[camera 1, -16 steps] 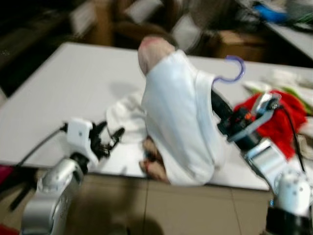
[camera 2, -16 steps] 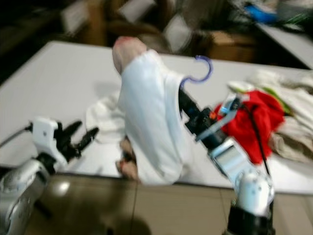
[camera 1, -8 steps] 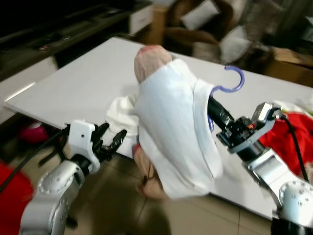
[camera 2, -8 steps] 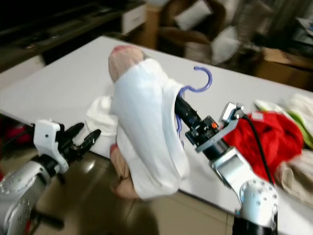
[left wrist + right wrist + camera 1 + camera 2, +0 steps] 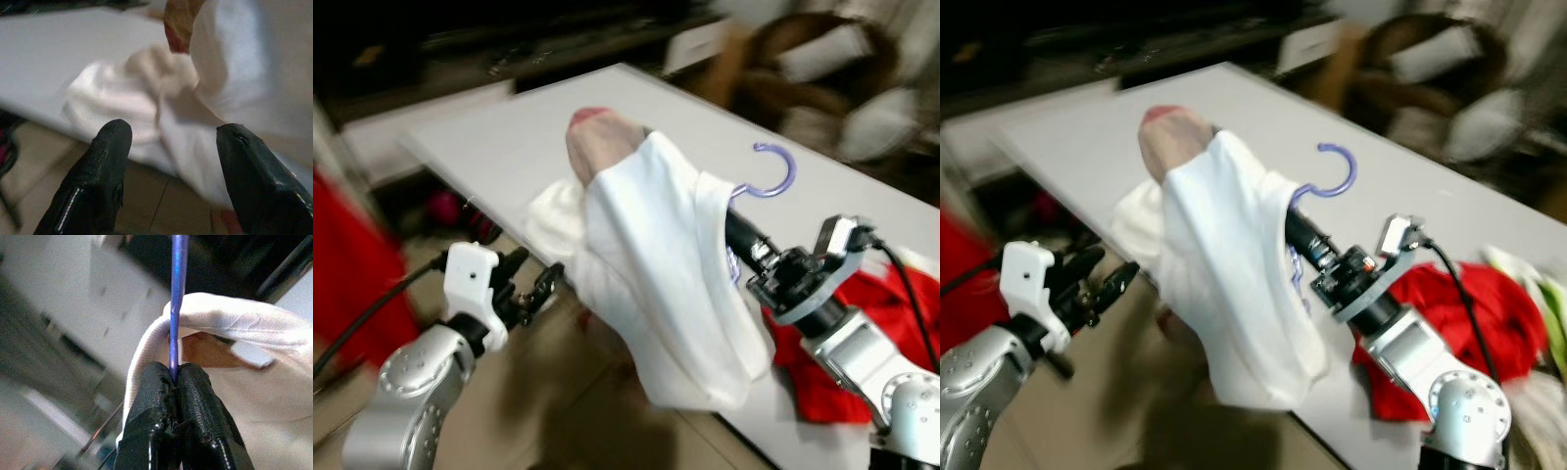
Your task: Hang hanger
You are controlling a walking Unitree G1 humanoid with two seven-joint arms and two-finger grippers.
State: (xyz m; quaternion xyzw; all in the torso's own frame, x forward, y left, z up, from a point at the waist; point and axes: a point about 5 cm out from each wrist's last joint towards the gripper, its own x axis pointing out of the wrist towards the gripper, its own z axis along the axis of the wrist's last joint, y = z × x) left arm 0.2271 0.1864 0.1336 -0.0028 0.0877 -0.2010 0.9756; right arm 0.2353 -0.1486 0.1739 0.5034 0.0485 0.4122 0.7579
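The purple hanger (image 5: 766, 174) is carrying a white shirt (image 5: 674, 294), right gripper (image 5: 172, 382) fingers clamped on it; left gripper (image 5: 171, 147) at 8 o'clock, fingers apart, beside the bench (image 5: 509, 147) edge.

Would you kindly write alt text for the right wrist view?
The right gripper has its jaws shut on a thin purple hanger, whose wire runs straight away from the camera. A white garment is draped on the hanger just beyond the jaws, against a blurred background.

Purple hanger (image 5: 770, 174), white shirt (image 5: 671, 284), red cloth (image 5: 1469, 313).
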